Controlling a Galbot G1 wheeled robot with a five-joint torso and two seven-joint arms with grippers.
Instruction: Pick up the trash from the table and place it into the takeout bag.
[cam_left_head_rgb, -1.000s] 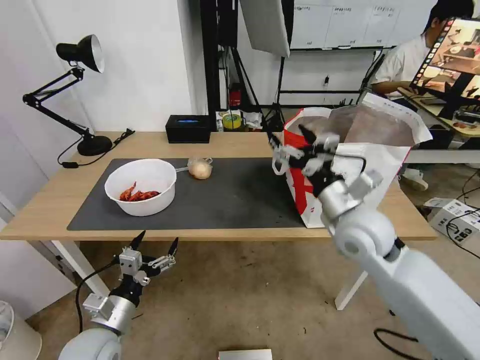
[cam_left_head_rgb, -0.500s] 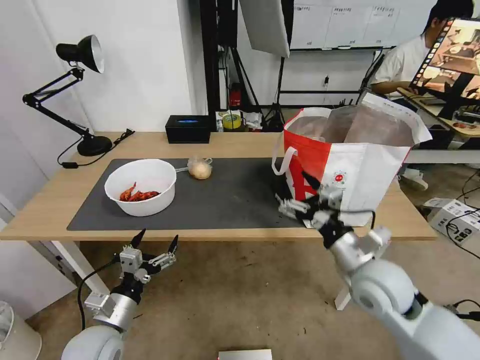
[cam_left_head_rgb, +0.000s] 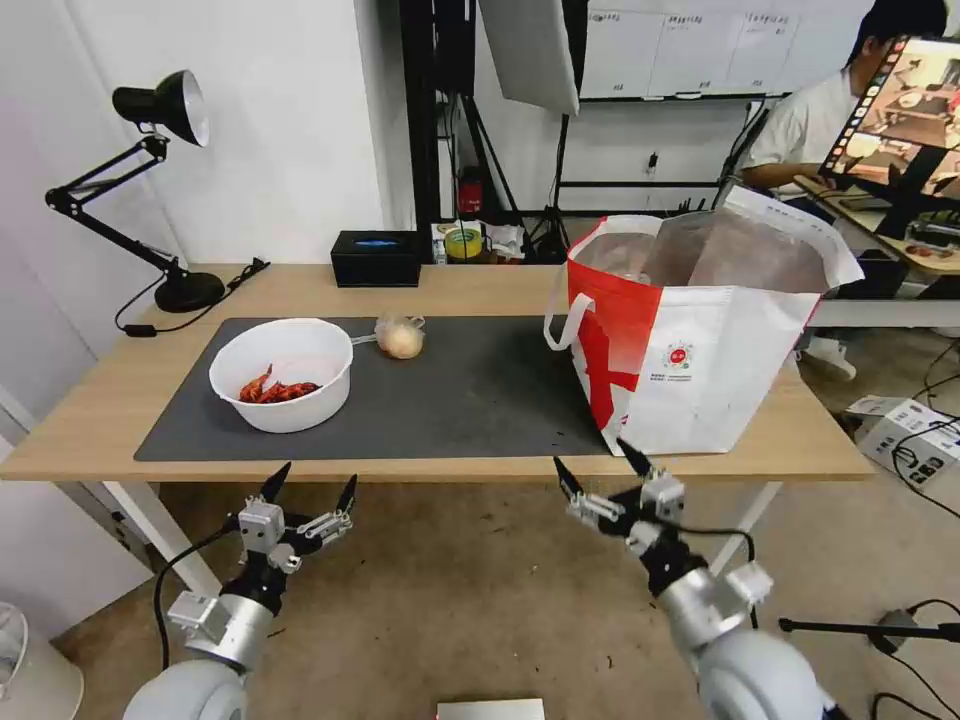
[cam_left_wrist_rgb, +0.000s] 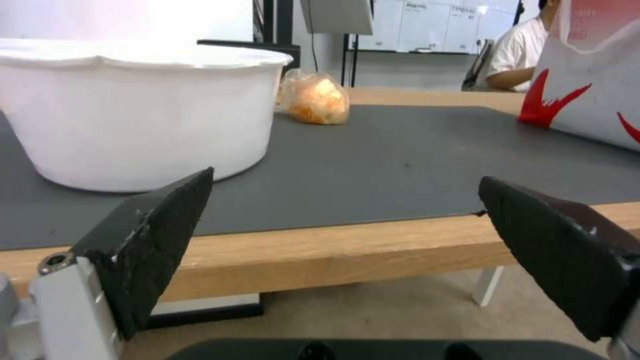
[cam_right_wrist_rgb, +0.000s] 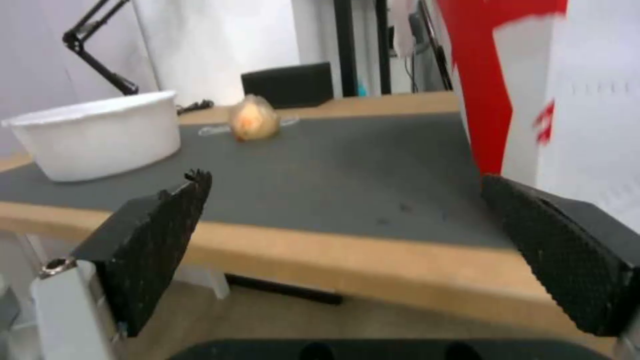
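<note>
Two pincers, left pincer and right pincer, are hanging open in front of the tabletop edge, left one sitting nearer the white bowl of crayfish shells.

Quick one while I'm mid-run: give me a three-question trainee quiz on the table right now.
1. True or false: the bowl holds red shells.
2. Which lies nearer the tote: A) the bowl, B) the small bag?
3. Fill in: both the left gripper and the right gripper sit open in front of the table's front ____.

Key: 1 true; 2 B; 3 edge.
</note>
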